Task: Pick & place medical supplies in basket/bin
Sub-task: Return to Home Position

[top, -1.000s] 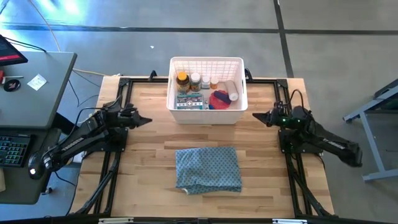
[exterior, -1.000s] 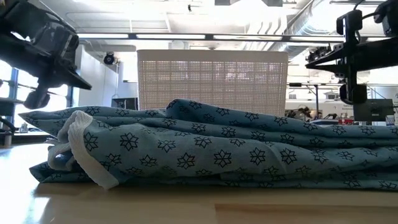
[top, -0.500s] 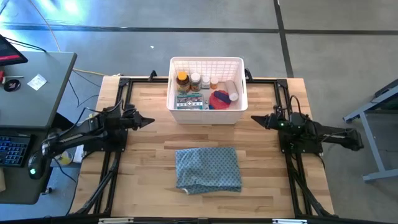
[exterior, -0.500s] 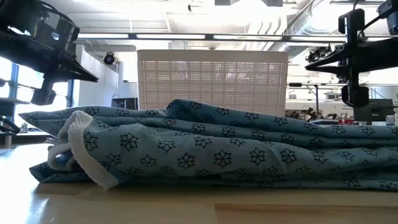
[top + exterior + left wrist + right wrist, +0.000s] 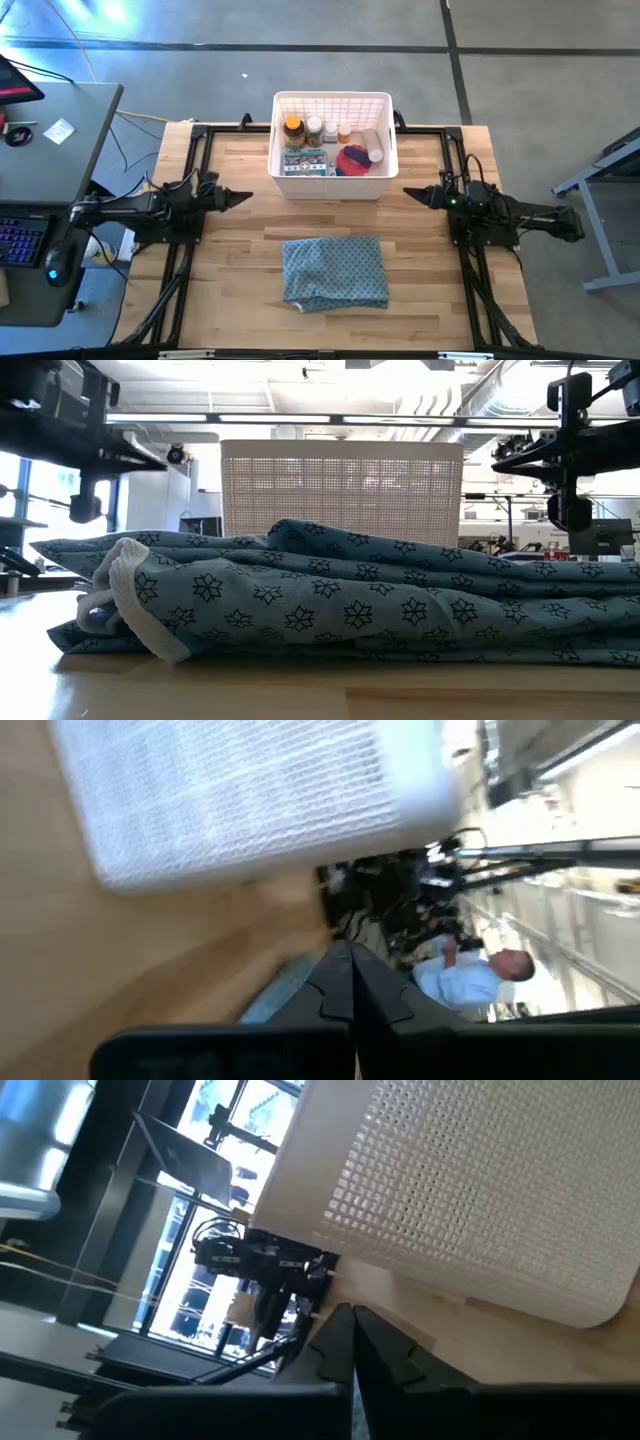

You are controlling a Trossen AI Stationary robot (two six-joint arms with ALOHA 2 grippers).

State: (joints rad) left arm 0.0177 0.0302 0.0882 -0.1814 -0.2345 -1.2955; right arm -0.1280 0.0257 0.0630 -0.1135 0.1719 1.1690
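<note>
The white latticed basket (image 5: 331, 146) stands at the table's far middle. Inside lie the medical supplies: an amber yellow-capped bottle (image 5: 292, 130), white pill bottles (image 5: 314, 129), a pink-red disc (image 5: 354, 159), a white roll (image 5: 373, 146) and printed packets (image 5: 306, 165). My left gripper (image 5: 246, 198) hovers shut left of the basket, pointing right. My right gripper (image 5: 408, 190) hovers shut right of the basket, pointing left. Both are empty and above the tabletop.
A folded blue-grey patterned cloth (image 5: 335, 271) lies on the near middle of the table, with a white tie (image 5: 125, 595) at one end. A grey desk (image 5: 50, 140) stands off the table's left. A person (image 5: 478, 979) shows in the room beyond.
My left arm has swung away from the table's near side and straightened level, its gripper ending slightly nearer and farther right. My right arm has levelled out too, its gripper hardly shifting. Both grippers stayed shut; basket and cloth stayed put.
</note>
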